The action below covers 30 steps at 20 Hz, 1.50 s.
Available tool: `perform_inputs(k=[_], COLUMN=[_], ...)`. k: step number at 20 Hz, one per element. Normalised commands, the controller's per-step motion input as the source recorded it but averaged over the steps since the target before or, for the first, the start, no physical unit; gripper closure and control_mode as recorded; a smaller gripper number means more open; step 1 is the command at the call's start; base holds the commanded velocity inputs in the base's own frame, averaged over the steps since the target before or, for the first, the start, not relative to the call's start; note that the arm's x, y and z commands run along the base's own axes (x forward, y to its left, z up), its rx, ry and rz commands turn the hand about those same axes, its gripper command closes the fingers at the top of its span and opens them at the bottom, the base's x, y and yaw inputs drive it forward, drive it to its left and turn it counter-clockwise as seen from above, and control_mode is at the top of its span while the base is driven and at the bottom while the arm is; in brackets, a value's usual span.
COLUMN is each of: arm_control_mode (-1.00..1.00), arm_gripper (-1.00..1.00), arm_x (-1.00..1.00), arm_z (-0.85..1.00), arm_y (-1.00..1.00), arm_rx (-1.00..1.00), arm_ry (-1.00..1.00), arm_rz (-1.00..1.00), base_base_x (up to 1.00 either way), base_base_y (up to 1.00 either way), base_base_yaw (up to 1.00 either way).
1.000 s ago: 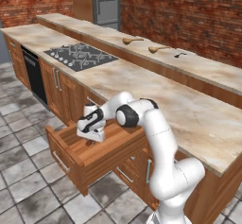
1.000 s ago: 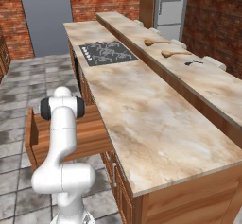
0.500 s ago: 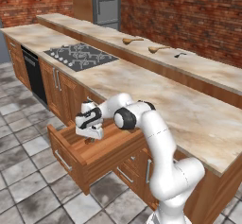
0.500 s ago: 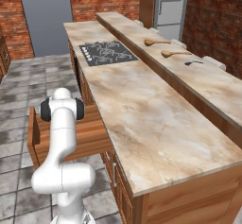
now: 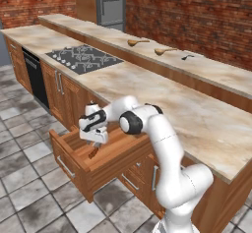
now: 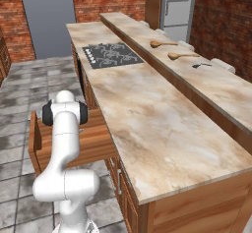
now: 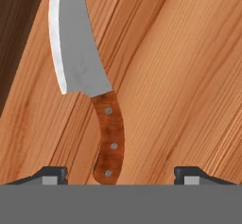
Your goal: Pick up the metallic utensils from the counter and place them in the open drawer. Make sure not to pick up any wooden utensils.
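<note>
Hand view has the knife (image 7: 101,119) lying flat on the drawer (image 7: 189,76) floor between the spread, empty gripper (image 7: 120,175) tips; a second ago the gripper sat slightly lower.

The knife (image 7: 90,86) lies flat on the open drawer (image 5: 106,160) floor

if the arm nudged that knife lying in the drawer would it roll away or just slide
Probably slide: the knife lies flat on its broad blade on the drawer floor, so rolling looks unlikely. It looks rigid. The smooth wood may let it pivot about its handle, between the open end effector tips.
</note>
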Motion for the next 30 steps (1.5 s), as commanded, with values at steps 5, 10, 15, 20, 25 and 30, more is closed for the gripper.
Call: perform_inputs(k=[5,10,15,20,25,30], arm_control_mode=[-1.0,-1.0,-1.0,-1.0,-1.0,-1.0], arm_gripper=[-1.0,-1.0,-1.0,-1.0,-1.0,-1.0], arm_x=[-0.09,-0.24,-0.66,-0.99,-1.0,-1.0], arm_z=[0.72,1.0,0.97,0.53,0.09,0.01], arm_y=[-0.18,-0.35,-0.34,-0.47,-0.46,-0.41], arm_rx=[0.0,0.0,0.0,0.01,0.07,0.09], arm_ry=[0.02,0.01,-0.01,-0.19,-0.28,-0.23], arm_rz=[-0.02,0.0,0.04,0.12,0.14,0.12], base_base_x=[0.0,0.0,0.0,0.0,0.0,0.0], base_base_y=[0.0,0.0,0.0,0.0,0.0,0.0], base_base_yaw=[0.0,0.0,0.0,0.0,0.0,0.0])
